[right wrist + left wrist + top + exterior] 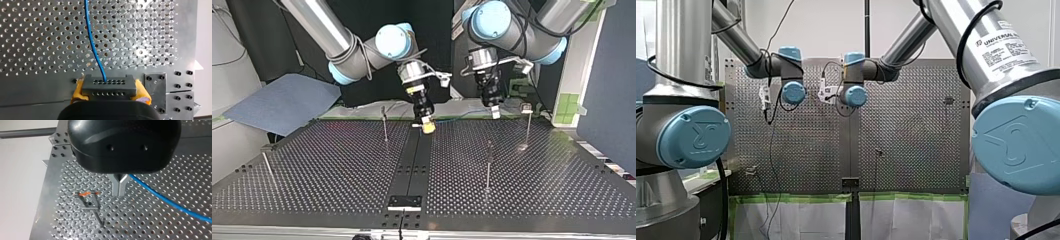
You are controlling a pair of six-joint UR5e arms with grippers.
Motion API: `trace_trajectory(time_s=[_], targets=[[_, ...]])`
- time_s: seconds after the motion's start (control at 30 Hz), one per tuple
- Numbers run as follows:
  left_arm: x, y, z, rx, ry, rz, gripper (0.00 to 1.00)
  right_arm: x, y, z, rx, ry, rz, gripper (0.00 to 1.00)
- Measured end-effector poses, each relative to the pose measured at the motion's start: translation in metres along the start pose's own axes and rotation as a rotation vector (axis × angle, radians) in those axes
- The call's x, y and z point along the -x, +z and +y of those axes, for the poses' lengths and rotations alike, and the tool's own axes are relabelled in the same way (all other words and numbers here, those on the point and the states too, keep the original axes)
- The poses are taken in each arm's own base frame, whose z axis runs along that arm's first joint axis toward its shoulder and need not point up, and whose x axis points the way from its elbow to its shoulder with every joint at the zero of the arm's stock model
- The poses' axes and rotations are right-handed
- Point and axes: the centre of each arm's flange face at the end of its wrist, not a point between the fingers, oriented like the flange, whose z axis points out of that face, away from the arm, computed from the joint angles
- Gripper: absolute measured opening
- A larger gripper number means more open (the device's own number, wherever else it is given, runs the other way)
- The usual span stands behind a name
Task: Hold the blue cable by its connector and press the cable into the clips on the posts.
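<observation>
Tool-wise, my right tool (109, 93) has its yellow pads closed on both sides of the dark grey connector (108, 84), so the holding half of the task looks done. My left tool (119, 189) has its 2 metal fingers brought together at the tips, low over the perforated counter (155, 227). The blue cable (91, 42) comes out just beside those fingers, and I cannot tell whether they pinch it. Pressing the cable into the clips seems to be entirely left. In the left wrist view the orange clip (86, 194) on the nearest post sits beside the left tool with nothing in it and the cable apart from it. In the top view the thin posts (488, 165) out on the counter carry no cable that I can see. The cable is thin with a smooth blue jacket. It leaves 1 hole in the connector's upper row, the block showing 2 rows of small holes, and runs ahead of the right tool in a soft curve close to the counter. In the top view it stretches along the counter's far edge between the 2 tools.
</observation>
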Motion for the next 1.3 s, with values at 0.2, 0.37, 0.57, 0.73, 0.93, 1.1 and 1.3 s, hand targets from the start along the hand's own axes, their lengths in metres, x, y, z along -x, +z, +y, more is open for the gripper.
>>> trace_trajectory(time_s=[0.2, 0.37, 0.57, 0.73, 0.93, 1.1, 1.3], targets=[[0.016, 0.011, -0.006, -0.007, -0.005, 0.002, 0.00, 0.004, 0.007, -0.002, -0.008, 0.027, -0.006, 0.00], [0.018, 0.015, -0.004, 0.002, -0.003, 0.003, 0.00, 0.008, 0.012, 0.000, -0.005, 0.047, -0.009, 0.00], [0.018, 0.018, -0.002, 0.004, -0.005, 0.003, 0.00, 0.000, 0.021, 0.006, 0.003, 0.057, 0.002, 0.00], [0.018, 0.021, -0.002, -0.018, -0.015, 0.001, 0.00, -0.006, 0.028, 0.013, 0.007, 0.072, 0.012, 0.00], [0.022, 0.027, -0.002, -0.032, -0.027, 0.002, 0.00, -0.009, 0.033, 0.019, 0.002, 0.077, 0.018, 0.00], [0.032, 0.035, -0.005, -0.040, -0.053, 0.003, 0.00, -0.010, 0.035, 0.016, -0.013, 0.078, 0.015, 0.00], [0.044, 0.046, -0.005, -0.032, -0.065, -0.001, 0.00, -0.019, 0.043, 0.007, -0.033, 0.076, 0.014, 0.00]])
